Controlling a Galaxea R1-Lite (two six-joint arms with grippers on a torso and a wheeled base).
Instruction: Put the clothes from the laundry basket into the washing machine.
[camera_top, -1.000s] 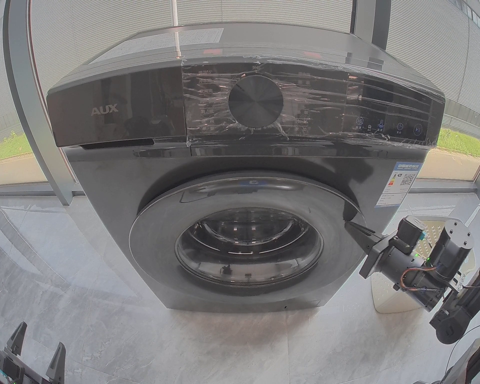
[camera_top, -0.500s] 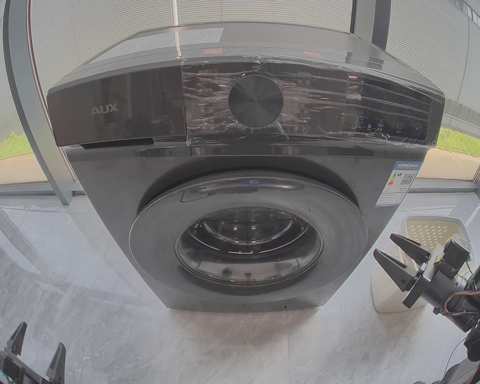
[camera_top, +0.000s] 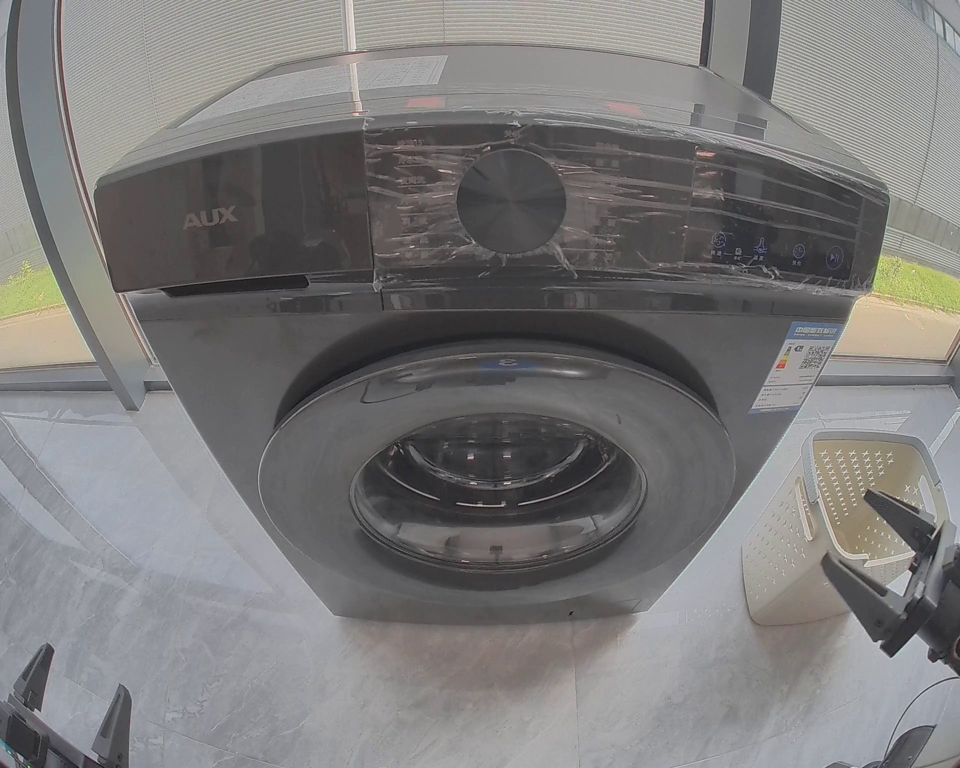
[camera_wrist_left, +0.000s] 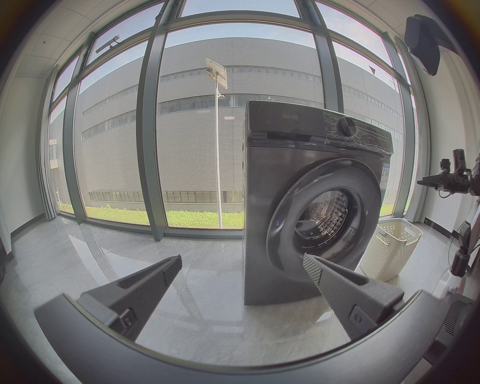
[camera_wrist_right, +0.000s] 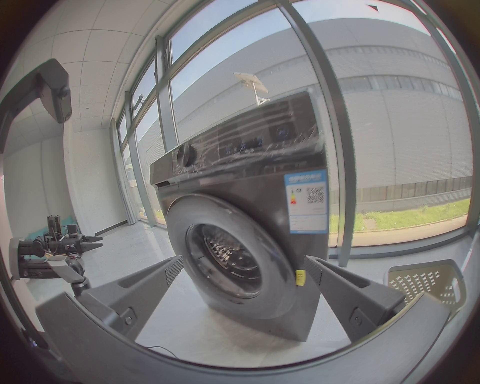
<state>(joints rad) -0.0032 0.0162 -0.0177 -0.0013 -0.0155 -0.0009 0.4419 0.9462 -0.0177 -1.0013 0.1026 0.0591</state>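
Seeing laundry basket (camera_top: 785, 550) standing upright on the floor (camera_top: 300, 650) at lower right of the head frame, just beside the washing machine (camera_top: 480, 330). Standing with long axis vertical, mouth pointing up, perforated cream walls tapering downward.

Washing machine filling centre frame, front facing the camera, round door (camera_top: 497, 480) lying flat against the front, drum showing through the glass. Control dial (camera_top: 511, 202) sitting top centre under plastic wrap.

Right gripper (camera_top: 846, 528) hanging at the lower right edge, overlapping the basket's near rim in the frame, fingers spread wide, gripping nothing. Cannot tell whether touching the rim. Showing in the right wrist view (camera_wrist_right: 242, 260) with fingers far apart, framing the machine's door.

Left gripper (camera_top: 80, 670) sitting in the lower left corner over bare floor, well apart from basket and machine, fingers also spread wide, holding nothing.

Windows (camera_wrist_left: 190, 125) standing behind the machine.
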